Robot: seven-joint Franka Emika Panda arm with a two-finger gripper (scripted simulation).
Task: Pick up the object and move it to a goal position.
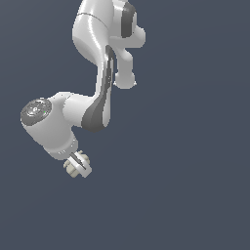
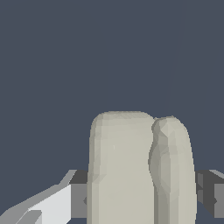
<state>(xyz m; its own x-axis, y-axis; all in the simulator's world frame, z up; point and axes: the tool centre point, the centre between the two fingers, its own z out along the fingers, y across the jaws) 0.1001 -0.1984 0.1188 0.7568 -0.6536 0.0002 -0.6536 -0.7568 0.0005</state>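
Observation:
The object (image 1: pixel 72 169) is a small pale beige block with rounded ends, held at the tip of the white arm in the lower part of the exterior view's left. My gripper (image 1: pixel 78 164) is shut on it, and the beige ends stick out on both sides of the fingers. In the wrist view the object (image 2: pixel 131 170) fills the lower middle as two rounded lobes with a lengthwise groove between them. My gripper (image 2: pixel 142 199) clamps it from both sides, its grey fingers (image 2: pixel 78 199) pressed against the block. The goal position is not marked in either view.
Only a plain dark blue-grey background surrounds the arm (image 1: pixel 93 73) in both views. No surface, edge or other object shows.

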